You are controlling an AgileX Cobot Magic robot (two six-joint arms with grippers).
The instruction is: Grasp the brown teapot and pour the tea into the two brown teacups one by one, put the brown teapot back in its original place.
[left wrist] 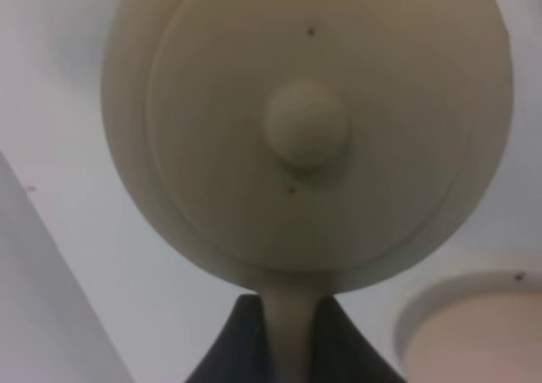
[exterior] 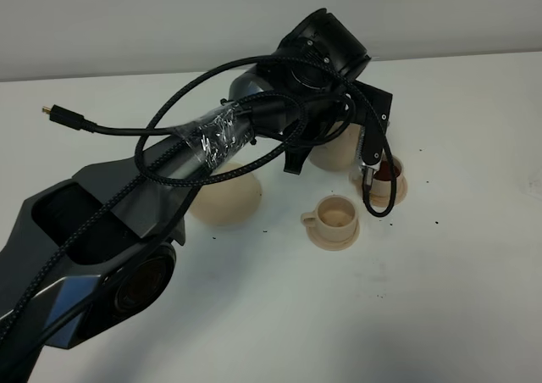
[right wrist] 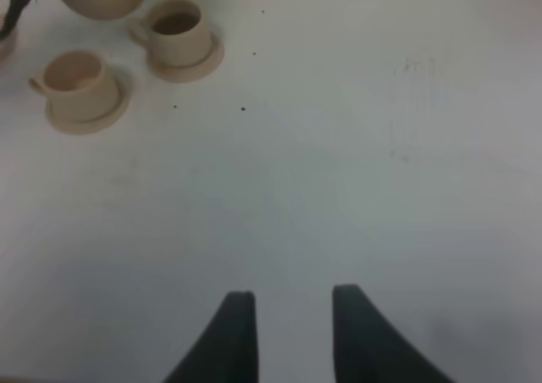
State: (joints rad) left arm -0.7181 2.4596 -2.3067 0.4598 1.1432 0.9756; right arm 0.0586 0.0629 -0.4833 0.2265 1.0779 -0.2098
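We judge the job roughly a third done. The brown teapot [exterior: 332, 152] is off its wide saucer [exterior: 224, 201] and hangs in the left tool [left wrist: 292, 319], whose dark fingers [left wrist: 233, 349] pinch narrowly on the loop handle [left wrist: 292, 341]. Just beside that tool sits the darker teacup [exterior: 385, 178] with brown-red liquid inside, so we take the first pour as made or in hand. We cannot tell whether tea is running now, because the arm covers the spout. The paler teacup [exterior: 334, 213], a little further from the tool, shows only a pale inside, and we read it as unfilled. What is left is the second pour and the return to the wide saucer, which lies bare well back from the tool, beside the forearm.

The right tool [right wrist: 288, 315] hangs apart from all this, its fingers partway open with nothing between them and the tea set well ahead of it.

Everything is one matte tan-beige ceramic. The pot is squat and round, its lid a flat disc with a shallow stepped ring and a ball knob [left wrist: 305, 124] at the centre. The cups are small and straight-sided, each with a little loop and its own round saucer. The counter [exterior: 466, 298] is smooth white, flecked with a few dark specks.
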